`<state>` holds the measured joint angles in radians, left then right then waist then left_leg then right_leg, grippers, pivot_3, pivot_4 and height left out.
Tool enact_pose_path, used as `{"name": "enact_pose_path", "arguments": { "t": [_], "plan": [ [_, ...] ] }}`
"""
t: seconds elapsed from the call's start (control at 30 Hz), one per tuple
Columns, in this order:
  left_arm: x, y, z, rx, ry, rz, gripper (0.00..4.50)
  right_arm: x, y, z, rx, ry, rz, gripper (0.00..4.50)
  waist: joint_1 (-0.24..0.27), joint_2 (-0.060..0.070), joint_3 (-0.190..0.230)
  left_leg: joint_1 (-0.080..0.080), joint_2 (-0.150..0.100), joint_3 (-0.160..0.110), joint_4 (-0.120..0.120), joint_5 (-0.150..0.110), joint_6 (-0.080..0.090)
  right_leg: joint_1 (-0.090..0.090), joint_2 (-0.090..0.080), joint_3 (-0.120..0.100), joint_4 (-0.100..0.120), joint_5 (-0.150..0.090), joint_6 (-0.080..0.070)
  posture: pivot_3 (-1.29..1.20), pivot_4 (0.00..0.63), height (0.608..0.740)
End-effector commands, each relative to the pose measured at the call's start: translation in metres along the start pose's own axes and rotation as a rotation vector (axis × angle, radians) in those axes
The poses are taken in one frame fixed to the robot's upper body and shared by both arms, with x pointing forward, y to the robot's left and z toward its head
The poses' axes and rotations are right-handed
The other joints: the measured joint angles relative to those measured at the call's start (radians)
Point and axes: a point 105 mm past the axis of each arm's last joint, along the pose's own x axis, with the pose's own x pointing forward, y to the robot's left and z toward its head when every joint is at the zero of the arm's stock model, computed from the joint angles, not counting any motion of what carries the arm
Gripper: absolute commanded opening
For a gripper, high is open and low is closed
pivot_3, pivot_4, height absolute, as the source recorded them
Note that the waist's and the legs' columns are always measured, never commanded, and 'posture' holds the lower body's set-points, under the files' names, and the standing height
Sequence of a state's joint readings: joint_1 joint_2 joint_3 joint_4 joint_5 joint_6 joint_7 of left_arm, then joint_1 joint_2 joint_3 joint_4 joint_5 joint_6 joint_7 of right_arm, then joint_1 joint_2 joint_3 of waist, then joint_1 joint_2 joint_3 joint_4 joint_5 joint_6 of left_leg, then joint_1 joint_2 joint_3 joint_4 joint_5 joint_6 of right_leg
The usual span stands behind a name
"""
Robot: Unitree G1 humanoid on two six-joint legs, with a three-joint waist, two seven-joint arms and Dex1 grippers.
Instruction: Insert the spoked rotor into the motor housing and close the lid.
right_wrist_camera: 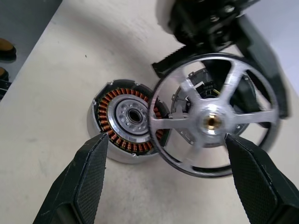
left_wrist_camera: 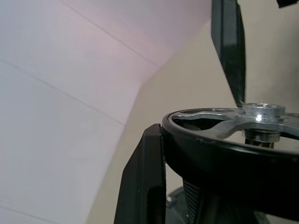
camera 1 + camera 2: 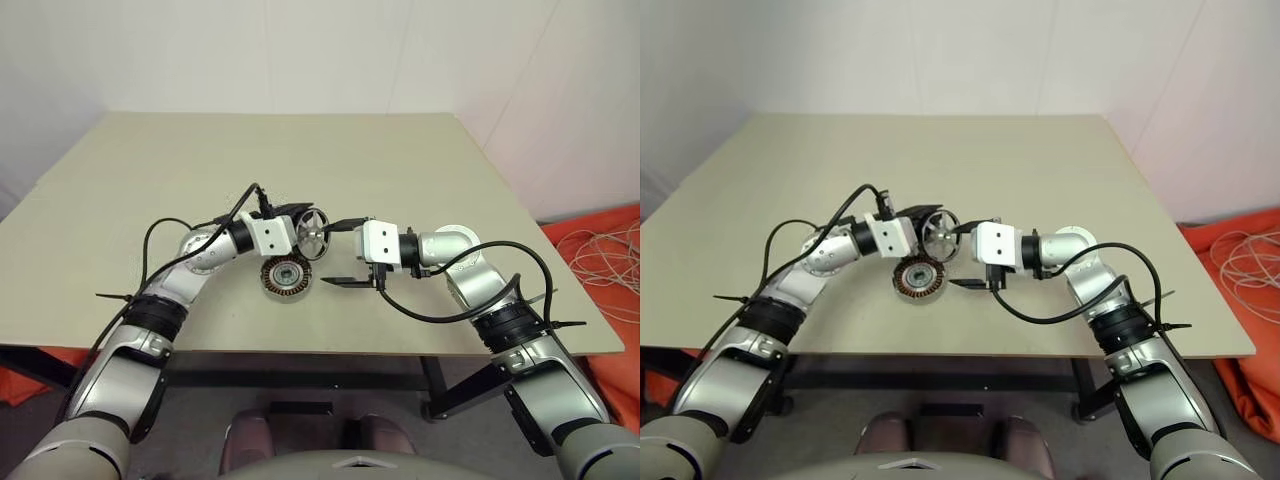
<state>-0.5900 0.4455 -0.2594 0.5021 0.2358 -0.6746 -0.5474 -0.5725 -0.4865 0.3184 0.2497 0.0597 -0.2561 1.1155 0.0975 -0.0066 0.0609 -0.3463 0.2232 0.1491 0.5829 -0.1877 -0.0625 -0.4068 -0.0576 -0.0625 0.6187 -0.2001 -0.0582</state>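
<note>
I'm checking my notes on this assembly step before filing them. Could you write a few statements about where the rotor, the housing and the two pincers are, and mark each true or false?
1. The left pincer is shut on the spoked rotor. True.
2. The spoked rotor already sits inside the motor housing. False: it is held up in the air beside the housing, which lies on the table.
3. The right pincer is open and holds nothing. True.
4. The motor housing's copper windings are covered by a lid. False: the windings and central hub are exposed.
5. The right pincer clamps the motor housing. False: its fingers stand apart from it.
</note>
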Motion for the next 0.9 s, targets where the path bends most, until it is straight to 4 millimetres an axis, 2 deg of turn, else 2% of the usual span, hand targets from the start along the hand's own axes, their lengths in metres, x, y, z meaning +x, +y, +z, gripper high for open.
{"name": "enact_pose_path", "arguments": {
  "t": [0.03,0.37,0.6,0.73,0.9],
  "plan": [
    [-0.012,-0.006,-0.013,-0.007,0.058,0.019,0.16,-0.008,-0.01,0.006,-0.035,-0.01,-0.045,4.5,0.0,0.0,0.0,0.0,0.0,0.0,0.0,0.0,0.0,0.0,0.0,0.0,0.0,0.0,0.0,0.0,0.0,0.74],
    [-0.026,-0.013,-0.026,-0.065,0.123,0.065,0.16,-0.008,-0.011,0.007,-0.038,-0.011,-0.04,4.5,0.006,0.0,0.0,0.0,0.0,0.0,0.001,0.0,0.0,0.0,0.0,0.0,0.0,0.0,0.0,0.0,0.0,0.74],
    [-0.031,-0.012,-0.024,-0.027,0.131,0.042,2.55,-0.008,-0.01,0.007,-0.041,-0.01,-0.036,4.5,0.005,0.0,0.0,0.0,0.0,0.0,0.001,0.0,0.0,0.0,0.0,0.0,0.0,0.0,0.0,0.0,0.0,0.74],
    [-0.036,-0.016,-0.02,0.003,0.141,-0.046,3.84,-0.007,-0.009,0.006,-0.04,-0.009,-0.034,4.5,0.005,0.0,0.0,0.0,0.0,0.0,0.0,0.0,0.0,0.0,0.0,0.0,0.0,0.0,0.0,0.0,0.0,0.74],
    [-0.044,-0.019,-0.015,0.025,0.154,-0.132,3.84,-0.005,-0.009,0.006,-0.039,-0.012,-0.031,4.5,0.003,0.0,0.0,0.0,0.0,0.0,0.0,0.0,0.0,0.0,0.0,0.0,0.0,0.0,0.0,0.0,0.0,0.74]
  ]
}}
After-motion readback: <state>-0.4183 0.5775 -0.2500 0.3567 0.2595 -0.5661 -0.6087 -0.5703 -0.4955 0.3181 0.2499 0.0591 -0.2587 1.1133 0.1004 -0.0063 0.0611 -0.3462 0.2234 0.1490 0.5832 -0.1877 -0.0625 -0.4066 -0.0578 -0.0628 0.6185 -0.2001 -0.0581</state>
